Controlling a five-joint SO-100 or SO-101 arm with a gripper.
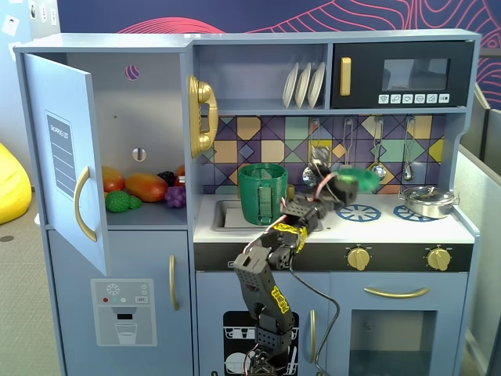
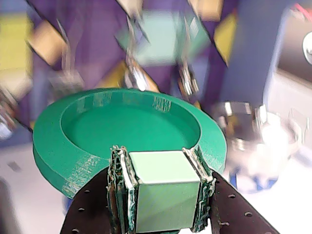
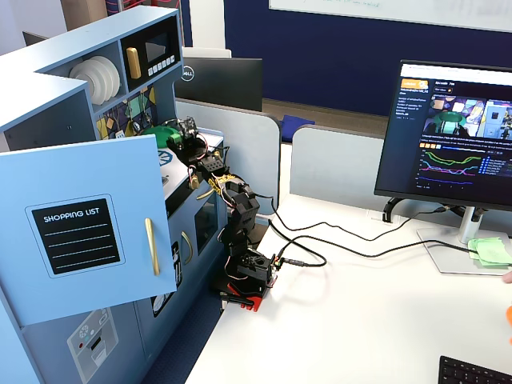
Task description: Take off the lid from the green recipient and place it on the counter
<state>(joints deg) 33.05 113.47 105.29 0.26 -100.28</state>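
Clamped in the gripper (image 2: 163, 192) on its pale handle, nearest the wrist lens: the lid (image 2: 122, 129), carried right side up and clear of the pot (image 1: 262, 193), which stands open back to the gripper's left in a fixed view. Carrying step, probably; next, lowering onto the blue burner below. Silver pan (image 1: 428, 200) off to the right, sink (image 1: 225, 213) edge left, utensils hanging close behind.

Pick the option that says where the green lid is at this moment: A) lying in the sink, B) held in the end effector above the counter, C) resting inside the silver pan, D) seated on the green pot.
B: the end effector is clamped on the lid, which hangs above the counter, right of the open green pot in a fixed view.
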